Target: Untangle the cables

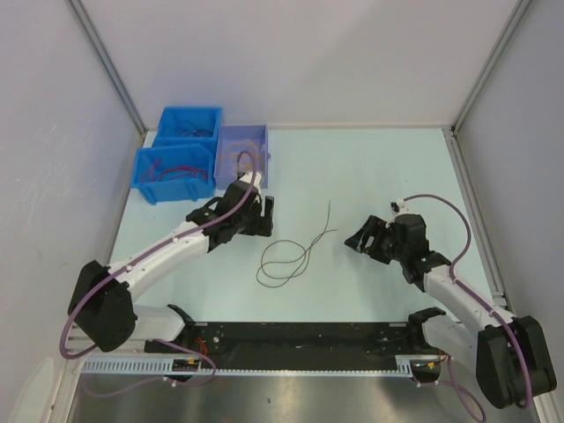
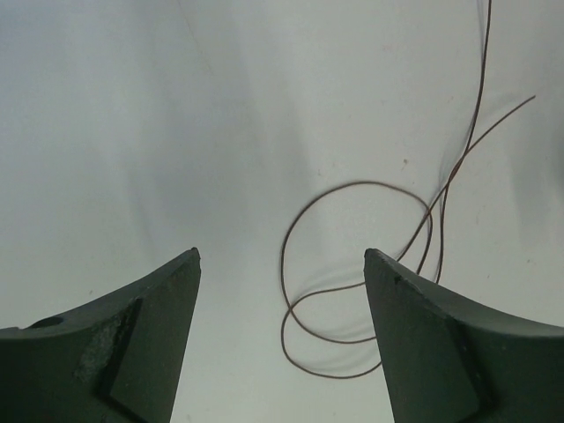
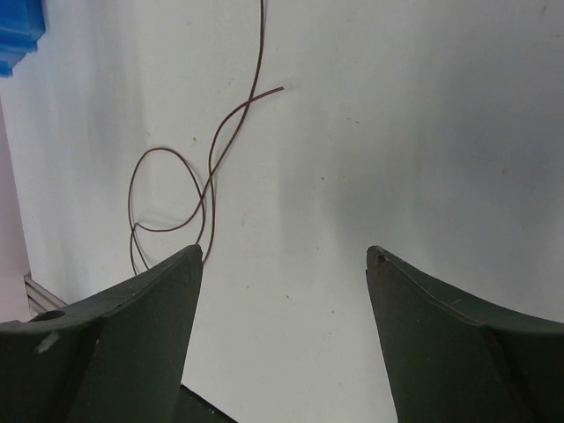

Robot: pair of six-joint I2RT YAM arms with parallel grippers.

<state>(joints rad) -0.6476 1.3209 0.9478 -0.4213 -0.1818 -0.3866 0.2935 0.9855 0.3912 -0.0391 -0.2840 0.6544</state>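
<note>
A thin dark brown cable [image 1: 295, 250] lies in loose loops on the table between the arms, its two ends running up to the right. It shows in the left wrist view [image 2: 352, 264] and in the right wrist view [image 3: 207, 176]. My left gripper [image 1: 263, 214] is open and empty, just left of and above the loops; the loops lie on the table beyond its fingers [image 2: 282, 256]. My right gripper [image 1: 354, 240] is open and empty to the right of the cable, apart from it [image 3: 284, 256]. More cables lie in the bins.
Two blue bins [image 1: 176, 172] [image 1: 189, 122] with red and dark cables and a lilac bin [image 1: 242, 150] with orange and yellow cables stand at the back left. A black rail [image 1: 300, 335] runs along the near edge. Walls close in the table's sides.
</note>
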